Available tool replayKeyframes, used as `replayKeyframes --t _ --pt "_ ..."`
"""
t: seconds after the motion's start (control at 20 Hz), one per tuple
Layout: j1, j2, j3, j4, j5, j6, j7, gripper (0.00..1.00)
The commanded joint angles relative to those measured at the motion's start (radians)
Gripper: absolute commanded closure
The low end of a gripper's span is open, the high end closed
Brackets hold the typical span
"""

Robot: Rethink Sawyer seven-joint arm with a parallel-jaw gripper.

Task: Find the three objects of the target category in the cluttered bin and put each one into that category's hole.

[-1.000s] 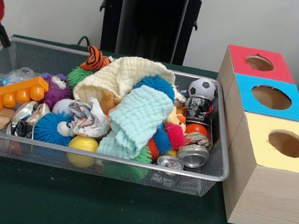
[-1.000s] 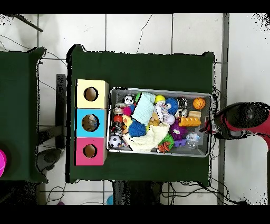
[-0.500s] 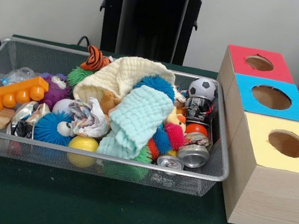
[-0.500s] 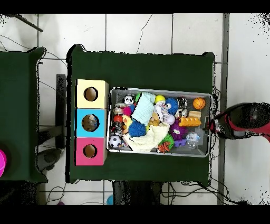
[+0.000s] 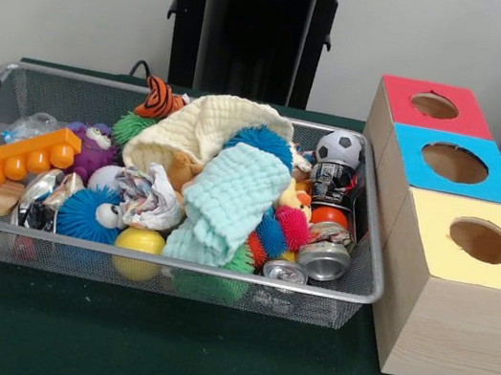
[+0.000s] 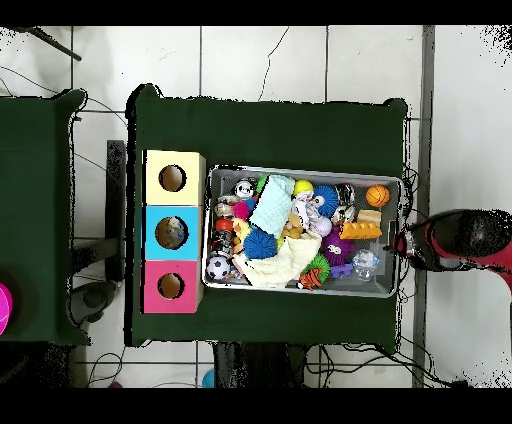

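Front view: the bin (image 5: 369,257) is heaped with toys; a clear bottle (image 5: 30,126) lies at its 9 o'clock end, and the blue box's hole (image 5: 455,162) waits at 3 o'clock.

Overhead view: the end effector (image 6: 398,243) sits off the bin's 3 o'clock rim; it is open and empty. Searching seems the step; next, reach for that bottle.
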Motion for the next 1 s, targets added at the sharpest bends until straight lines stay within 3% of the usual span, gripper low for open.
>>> replayKeyframes --t 0.05,0.6,1.0 --pt "-0.011 0.02 0.013 0.137 -0.029 -0.076 -0.112 0.0" --pt "-0.021 -0.067 0.006 0.266 -0.029 -0.12 -0.066 0.0" --pt "-0.052 -0.078 -0.005 0.354 -0.064 -0.197 -0.067 0.0"
